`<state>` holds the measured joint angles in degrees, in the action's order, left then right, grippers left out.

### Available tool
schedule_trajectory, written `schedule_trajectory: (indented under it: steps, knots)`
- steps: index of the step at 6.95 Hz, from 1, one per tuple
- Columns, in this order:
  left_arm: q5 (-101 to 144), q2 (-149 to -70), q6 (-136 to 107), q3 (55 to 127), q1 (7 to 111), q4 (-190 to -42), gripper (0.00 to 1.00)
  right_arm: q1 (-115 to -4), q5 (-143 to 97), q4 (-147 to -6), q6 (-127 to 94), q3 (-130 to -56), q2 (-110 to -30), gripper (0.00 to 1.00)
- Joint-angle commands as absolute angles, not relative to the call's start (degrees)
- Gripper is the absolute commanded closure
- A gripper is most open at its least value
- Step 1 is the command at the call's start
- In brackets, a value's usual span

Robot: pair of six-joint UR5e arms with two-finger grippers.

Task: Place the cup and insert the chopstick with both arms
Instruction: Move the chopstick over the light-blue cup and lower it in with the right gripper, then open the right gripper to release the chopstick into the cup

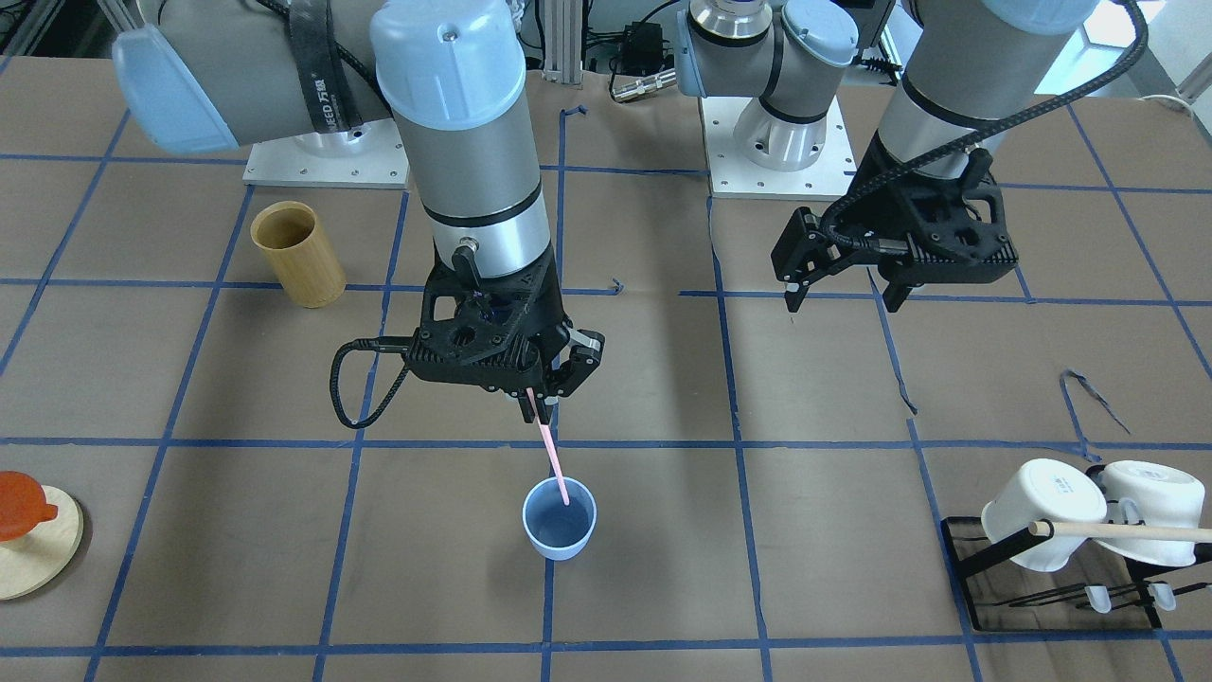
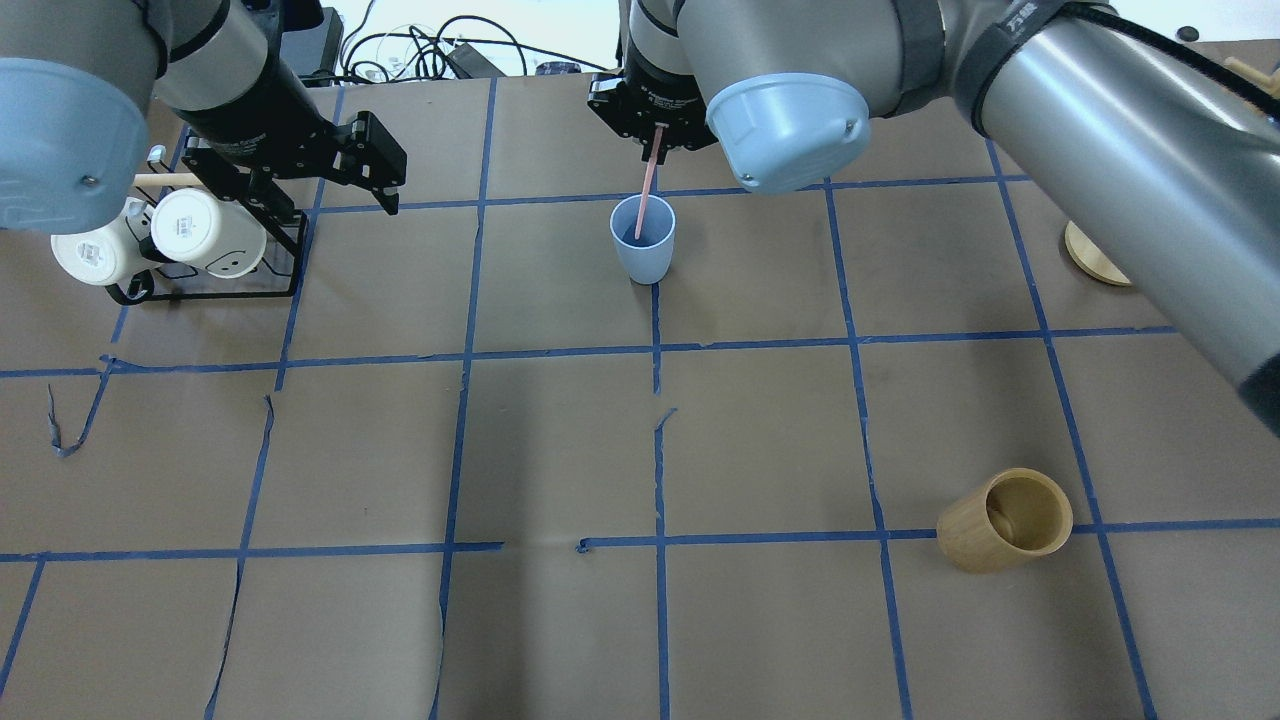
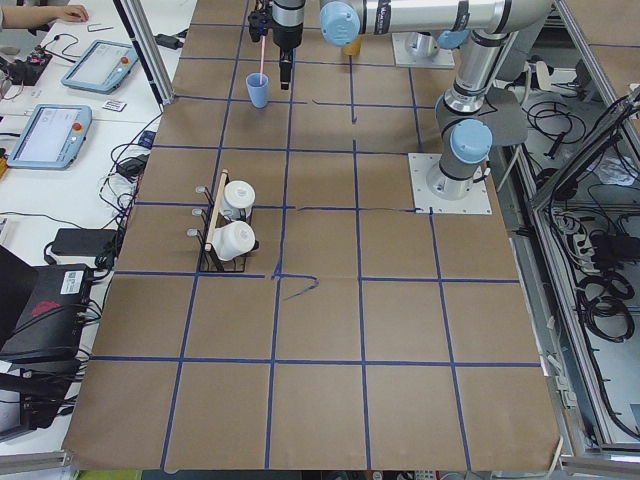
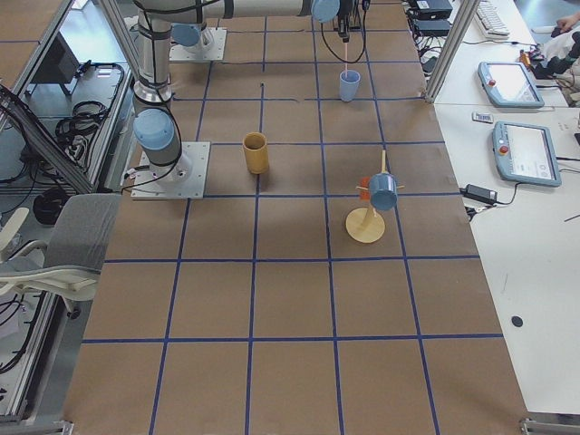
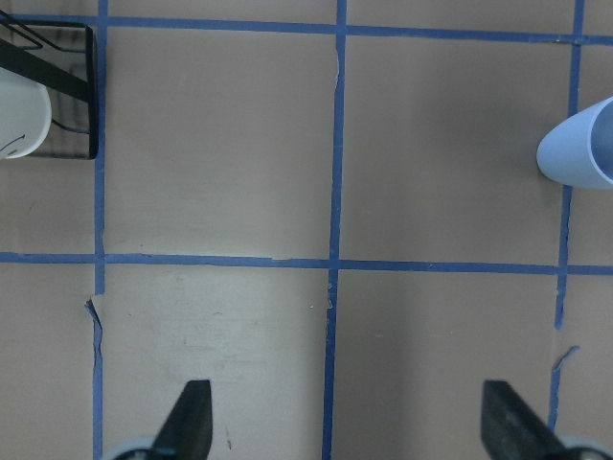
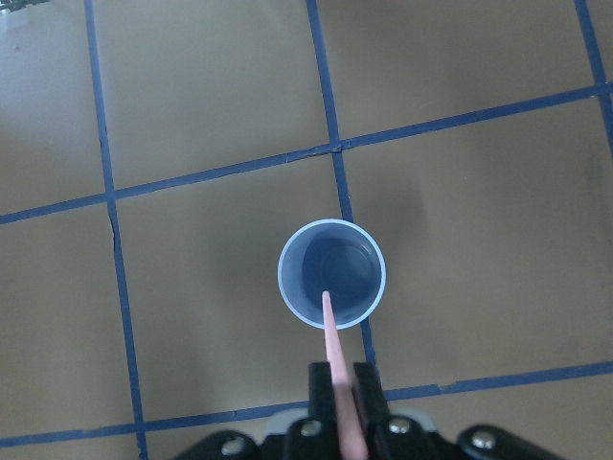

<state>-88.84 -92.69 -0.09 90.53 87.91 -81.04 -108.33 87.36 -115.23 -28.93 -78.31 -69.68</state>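
Pinching the pink chopstick (image 1: 551,455) by its upper end, the right gripper (image 1: 538,405) hangs left of center in the front view, its fingers clenched on the stick. The chopstick slants down from there, and its lower end is inside the mouth of the blue cup (image 1: 559,547). Whether the tip touches the bottom I cannot tell. In the right wrist view the tip sits near the cup's lower inside wall.

That cup stands upright on the table (image 1: 663,587), below center in the front view, beside a crossing of blue tape lines.

At the upper right of the same view the left gripper (image 1: 843,301) hovers above the table with its fingers spread wide and nothing between them. It is well apart from the cup. The left wrist view shows the cup's edge at the far right.

A bamboo cup (image 1: 296,254) stands at the upper left. At the lower right, a black rack (image 1: 966,559) carries two white mugs (image 1: 1042,511). At the lower left edge an orange cup (image 1: 19,507) sits on a round wooden stand (image 1: 38,564).
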Motion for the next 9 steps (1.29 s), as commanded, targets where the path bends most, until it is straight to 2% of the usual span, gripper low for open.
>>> schedule_trajectory:
  steps: [1,2,5,9]
  knots:
    - [-88.77,-92.72,-0.09,90.53,87.98,-80.95,0.00,-108.19,88.06,-115.22,-28.48,-78.49,-69.52,0.17]
    - [-88.77,-92.72,-0.09,90.53,87.98,-81.03,0.00,-108.19,89.20,-115.22,-27.43,-78.66,-69.78,0.01]
    - [-88.77,-92.72,-0.09,90.53,88.07,-81.04,0.00,-107.06,90.26,-107.45,-25.51,-78.05,-71.62,0.00]
    - [-88.77,-92.72,-0.09,90.53,88.15,-81.04,0.00,-102.05,90.70,-91.00,-5.07,-80.67,-81.79,0.00]
